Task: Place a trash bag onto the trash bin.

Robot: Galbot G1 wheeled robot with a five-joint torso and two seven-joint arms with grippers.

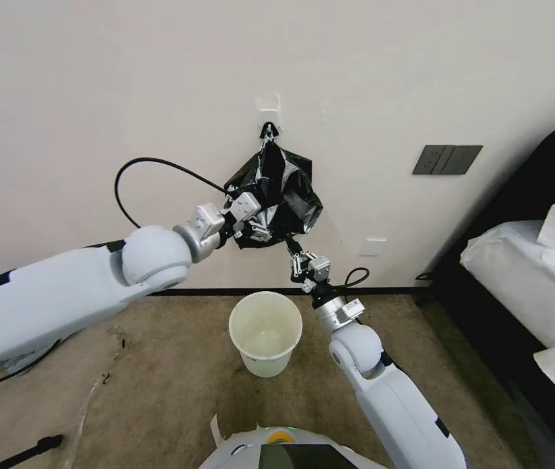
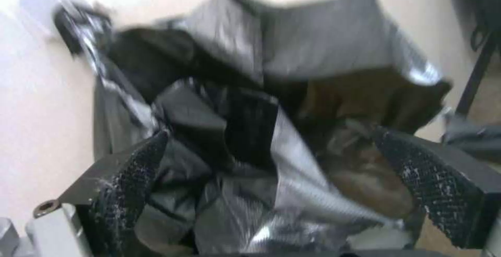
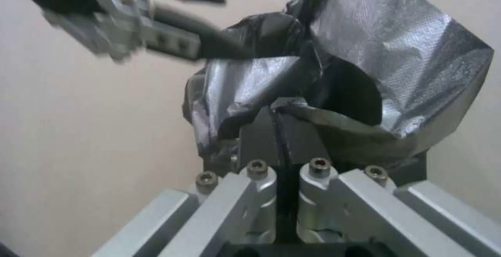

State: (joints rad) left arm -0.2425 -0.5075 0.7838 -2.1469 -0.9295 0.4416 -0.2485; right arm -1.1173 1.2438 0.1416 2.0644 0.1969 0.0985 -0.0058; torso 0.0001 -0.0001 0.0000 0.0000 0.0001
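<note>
A crinkly, glossy black plastic trash bag (image 1: 277, 195) is hung from a wall clip (image 1: 268, 131) above the round cream plastic trash bin (image 1: 265, 333). Its lower edge is pinched by the right gripper (image 3: 282, 118); the left gripper (image 2: 271, 171) is spread around its folds. Opening the mouth seems underway; closing the left fingers is likely needed next.

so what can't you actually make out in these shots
- Head view: trash bag covers the left gripper fingers.
- Left wrist view: motion blur smears the clip at the bag's top; which folds sit between the open fingers is unclear.
- Head view: trash bin far outer side is hidden by its own rim.
</note>
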